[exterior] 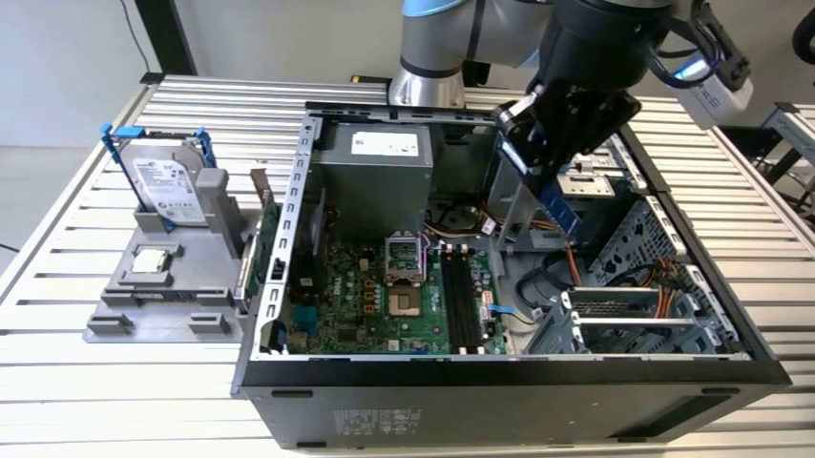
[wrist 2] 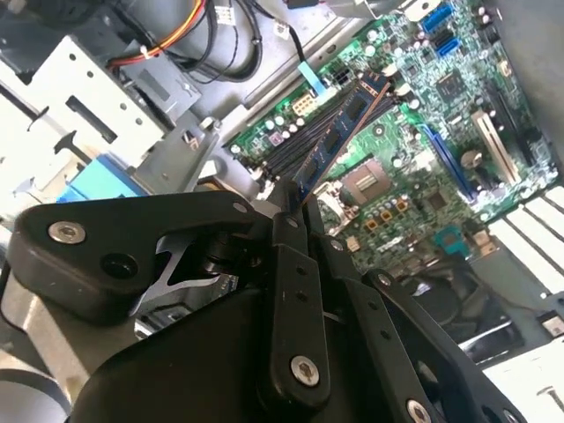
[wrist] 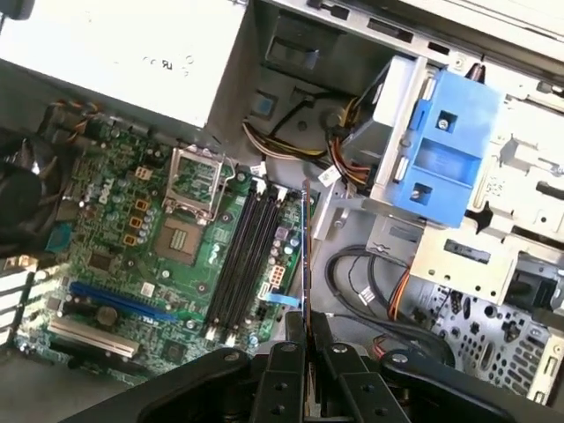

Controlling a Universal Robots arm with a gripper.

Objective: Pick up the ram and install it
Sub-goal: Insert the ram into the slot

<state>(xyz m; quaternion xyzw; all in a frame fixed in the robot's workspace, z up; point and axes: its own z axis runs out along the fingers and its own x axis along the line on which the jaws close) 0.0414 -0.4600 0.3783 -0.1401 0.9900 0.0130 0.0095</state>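
Hand (exterior: pixel 551 143) was clamped shut on the middle of the ram (exterior: pixel 560 205), so the stick hung edge-down just below the fingers. It hung to one side of the black memory slots (wrist: pixel 236 260) further beneath. It was inside the open computer case (exterior: pixel 300 191), clear of the slots, likely held this way for alignment.

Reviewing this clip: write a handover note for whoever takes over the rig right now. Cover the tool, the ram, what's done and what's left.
Tool: shut on the ram, a long thin blue-green circuit-board stick, gripped around its middle.
Ram: in the air inside the open grey metal computer case, hanging tilted to one side of the green motherboard and clear of it.
Done: the pick-up; the ram is over the case.
Left: the long black memory slots look empty, and the ram is not yet seated in one.
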